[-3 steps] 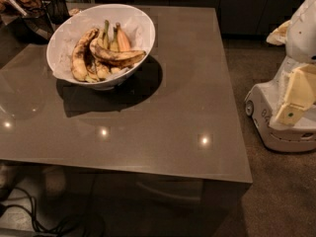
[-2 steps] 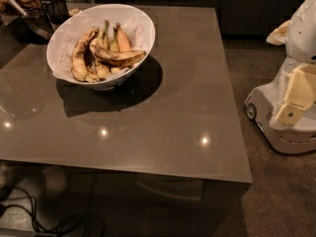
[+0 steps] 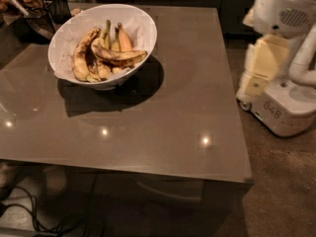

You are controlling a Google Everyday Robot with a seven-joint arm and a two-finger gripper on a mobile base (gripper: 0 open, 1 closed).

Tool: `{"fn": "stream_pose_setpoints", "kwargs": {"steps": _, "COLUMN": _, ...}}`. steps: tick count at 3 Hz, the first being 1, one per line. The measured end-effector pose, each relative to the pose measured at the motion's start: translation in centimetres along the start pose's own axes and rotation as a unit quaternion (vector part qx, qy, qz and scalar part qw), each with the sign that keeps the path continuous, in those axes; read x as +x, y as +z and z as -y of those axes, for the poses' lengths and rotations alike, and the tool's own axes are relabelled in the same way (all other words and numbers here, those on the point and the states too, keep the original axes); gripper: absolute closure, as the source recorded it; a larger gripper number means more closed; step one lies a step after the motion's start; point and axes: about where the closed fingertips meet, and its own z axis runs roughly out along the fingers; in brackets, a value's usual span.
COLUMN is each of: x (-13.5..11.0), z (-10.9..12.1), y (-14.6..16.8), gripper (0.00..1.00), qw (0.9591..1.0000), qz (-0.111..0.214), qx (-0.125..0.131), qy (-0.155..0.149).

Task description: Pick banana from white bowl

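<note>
Fingers of the gripper are open, while the banana (image 3: pixel 116 56) lies across other bananas (image 3: pixel 81 53) inside the bowl (image 3: pixel 144 23) at the upper left of the tabletop (image 3: pixel 177 107), far from the robot (image 3: pixel 284 58) at the right edge.

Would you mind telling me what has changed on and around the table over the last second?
Only the white robot beside the table shifted, slightly toward the table. The banana lies in the white bowl as before, among the other bananas; nothing was grasped. The gripper is in view.
</note>
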Motion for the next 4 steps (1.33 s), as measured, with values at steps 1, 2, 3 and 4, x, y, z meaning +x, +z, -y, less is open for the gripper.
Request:
{"fn": "stream_pose_setpoints", "kwargs": {"steps": 1, "x": -3.6, "z": 2.5, "y": 1.5, "gripper": 0.0, "qw": 0.9997, "qz": -0.023, "qx": -0.01, "qy": -0.005}}
{"fn": "stream_pose_setpoints", "kwargs": {"steps": 2, "x": -5.1, "z": 3.0, "y": 1.6, "gripper": 0.0, "qw": 0.9998, "qz": -0.012, "qx": -0.001, "qy": -0.015}}
{"fn": "stream_pose_setpoints", "kwargs": {"steps": 3, "x": -7.1, "z": 3.5, "y": 1.4, "gripper": 0.0, "qw": 0.9999, "qz": 0.005, "qx": 0.004, "qy": -0.015}}
{"fn": "stream_pose_setpoints", "kwargs": {"steps": 4, "x": -11.8, "z": 4.4, "y": 1.4, "gripper": 0.0, "qw": 0.9997, "qz": 0.018, "qx": -0.003, "qy": -0.018}}
